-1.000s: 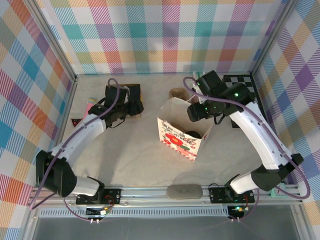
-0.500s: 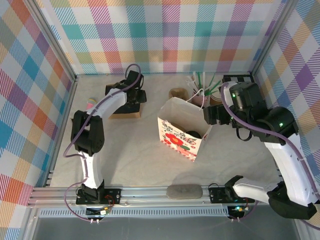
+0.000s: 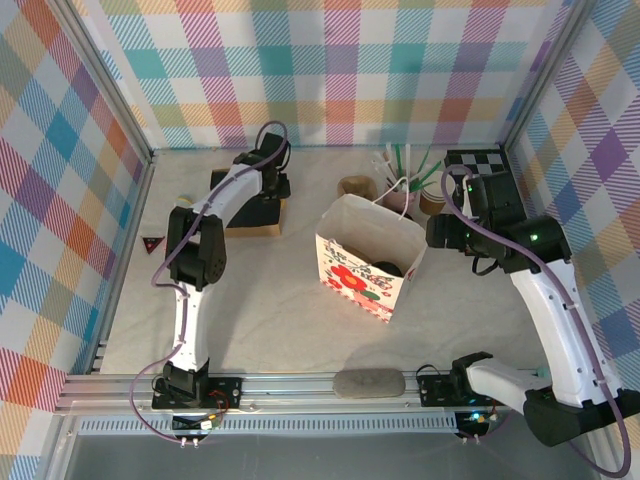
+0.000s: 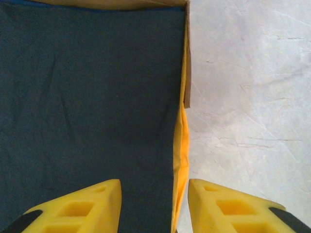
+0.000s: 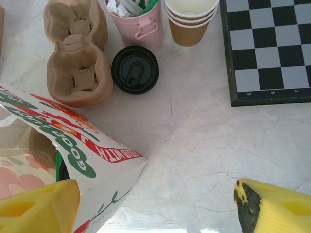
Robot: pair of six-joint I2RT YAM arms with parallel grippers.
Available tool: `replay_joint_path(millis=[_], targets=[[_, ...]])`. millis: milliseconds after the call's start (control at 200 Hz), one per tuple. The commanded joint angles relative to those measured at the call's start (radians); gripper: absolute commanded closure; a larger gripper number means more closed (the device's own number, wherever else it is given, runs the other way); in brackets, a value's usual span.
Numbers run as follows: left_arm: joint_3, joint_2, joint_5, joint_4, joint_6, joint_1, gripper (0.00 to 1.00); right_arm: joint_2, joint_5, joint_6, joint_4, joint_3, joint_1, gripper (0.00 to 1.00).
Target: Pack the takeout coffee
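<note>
Coffee not yet in one piece. The round black plastic lid (image 5: 135,69) lies just behind the far right corner of the white paper bag with red-and-green print (image 3: 360,285). Whether a cup sits under it, cannot tell.

The stack of brown kraft paper cups (image 5: 190,19), white inside, stands upright, farther behind and right of the bag.

The right gripper (image 5: 155,194) is at the bag's right side, fingers wide apart and empty. The lid is ahead and left of them, so this arm looks nearer.

The left gripper (image 4: 154,199), fingers partly apart and clamping nothing, hangs over a dark flat pad (image 4: 87,97) far left of the bag.
</note>
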Motion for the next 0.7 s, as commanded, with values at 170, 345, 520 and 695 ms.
replay_joint_path(millis=[170,345,520,695], targets=[[0.061,0.067,0.018,-0.053,0.020,0.008,0.62,-0.016,-0.059,0.013,0.047,-0.018,-0.017,0.24],[0.077,0.079,0.020,-0.055,0.024,0.008,0.63,-0.011,-0.075,0.015,0.055,-0.025,-0.018,0.28],[0.121,0.112,0.026,-0.079,0.034,0.009,0.63,-0.017,-0.075,0.011,0.053,-0.028,-0.021,0.31],[0.141,0.130,0.030,-0.084,0.032,0.009,0.64,-0.025,-0.080,0.014,0.055,-0.040,-0.020,0.33]])
